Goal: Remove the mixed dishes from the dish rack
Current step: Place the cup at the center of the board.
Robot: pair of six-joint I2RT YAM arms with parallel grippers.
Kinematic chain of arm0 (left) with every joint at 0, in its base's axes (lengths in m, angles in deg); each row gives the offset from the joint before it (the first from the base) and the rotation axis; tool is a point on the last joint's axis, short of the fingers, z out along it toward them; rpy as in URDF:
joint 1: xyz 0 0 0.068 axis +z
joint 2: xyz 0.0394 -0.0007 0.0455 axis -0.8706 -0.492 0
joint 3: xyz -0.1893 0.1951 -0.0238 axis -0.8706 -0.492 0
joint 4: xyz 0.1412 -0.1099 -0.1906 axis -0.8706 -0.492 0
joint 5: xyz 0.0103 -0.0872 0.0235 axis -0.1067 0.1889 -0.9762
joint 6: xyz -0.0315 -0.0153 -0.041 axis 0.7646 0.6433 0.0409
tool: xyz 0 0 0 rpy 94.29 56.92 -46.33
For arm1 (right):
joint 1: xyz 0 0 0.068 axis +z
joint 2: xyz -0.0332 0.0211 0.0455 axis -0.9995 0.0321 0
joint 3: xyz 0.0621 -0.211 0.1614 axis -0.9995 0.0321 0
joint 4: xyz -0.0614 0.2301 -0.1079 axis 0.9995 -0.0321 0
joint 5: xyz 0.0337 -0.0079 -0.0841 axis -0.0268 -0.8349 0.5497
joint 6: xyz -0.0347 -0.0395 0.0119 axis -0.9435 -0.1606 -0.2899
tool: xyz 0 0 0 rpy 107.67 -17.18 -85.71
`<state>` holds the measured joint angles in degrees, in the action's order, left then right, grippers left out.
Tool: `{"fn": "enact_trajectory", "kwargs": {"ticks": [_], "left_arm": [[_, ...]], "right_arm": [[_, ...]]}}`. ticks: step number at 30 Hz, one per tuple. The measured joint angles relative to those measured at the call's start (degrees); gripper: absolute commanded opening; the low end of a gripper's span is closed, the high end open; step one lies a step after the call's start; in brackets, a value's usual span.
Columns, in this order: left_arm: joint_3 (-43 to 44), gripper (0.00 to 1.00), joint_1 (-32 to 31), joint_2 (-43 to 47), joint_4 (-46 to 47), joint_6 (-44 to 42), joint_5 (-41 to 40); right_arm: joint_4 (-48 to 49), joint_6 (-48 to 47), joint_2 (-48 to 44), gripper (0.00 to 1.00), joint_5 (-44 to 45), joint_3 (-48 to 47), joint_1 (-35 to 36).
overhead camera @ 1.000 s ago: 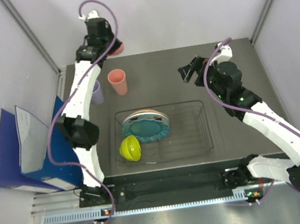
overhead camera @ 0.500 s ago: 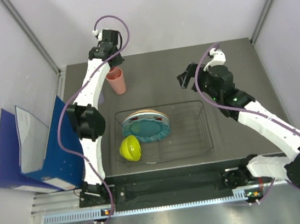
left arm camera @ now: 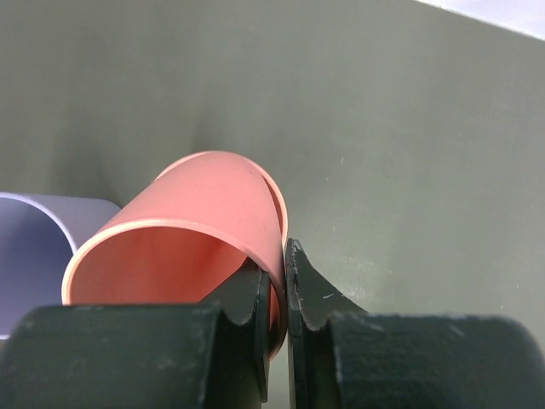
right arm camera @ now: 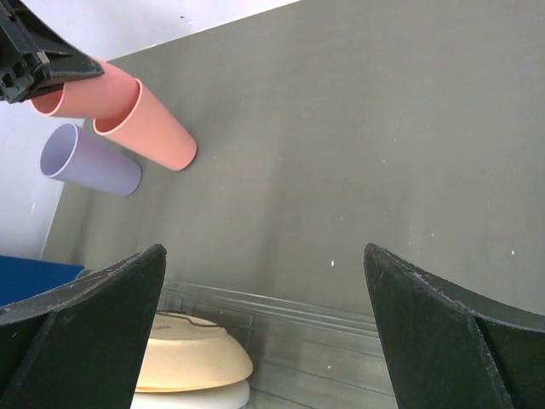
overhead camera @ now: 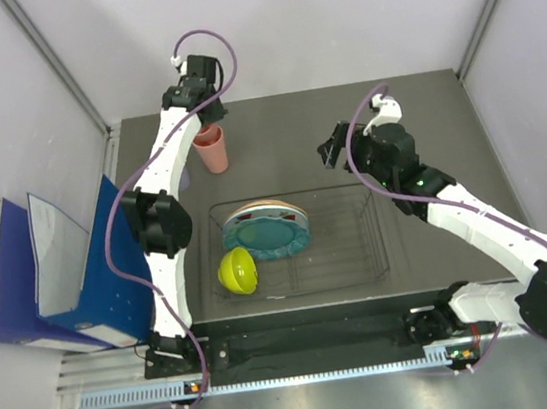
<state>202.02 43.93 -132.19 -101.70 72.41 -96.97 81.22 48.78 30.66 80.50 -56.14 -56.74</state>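
Note:
My left gripper (left arm camera: 285, 256) is shut on the rim of a salmon-pink cup (left arm camera: 187, 247), holding it tilted at the far left of the table, one finger inside and one outside. A second salmon-pink cup (right arm camera: 145, 128) stands right under it, and a lavender cup (right arm camera: 89, 160) stands just to their left. The dish rack (overhead camera: 359, 244) holds a teal scalloped plate (overhead camera: 267, 233), a peach plate (right arm camera: 192, 358), a white plate (right arm camera: 200, 396) and a yellow-green bowl (overhead camera: 238, 271). My right gripper (right arm camera: 264, 251) hangs open and empty over the rack's far edge.
Blue binders (overhead camera: 62, 283) lean at the table's left edge. Grey walls close in the back and both sides. The right half of the rack has only bare wires.
The left gripper has come down and forward with its salmon-pink cup, from the back wall to the mouth of the standing cup. The right gripper has shifted a little to the left.

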Motion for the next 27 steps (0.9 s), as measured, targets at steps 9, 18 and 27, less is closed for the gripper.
{"fn": "enact_trajectory", "kwargs": {"ticks": [9,18,27], "left_arm": [[-5.3,0.01,0.0,0.0,-0.6,0.4,3.2],[-6.3,0.82,0.0,0.0,-2.0,0.7,3.4],[-4.3,0.85,-0.1,1.9,-0.6,1.6,2.5]], "right_arm": [[0.6,0.0,0.0,0.99,-0.2,1.5,0.0],[0.9,0.0,0.0,1.00,-0.3,2.0,0.0],[0.9,0.0,-0.1,1.00,-0.3,3.0,0.1]]}}
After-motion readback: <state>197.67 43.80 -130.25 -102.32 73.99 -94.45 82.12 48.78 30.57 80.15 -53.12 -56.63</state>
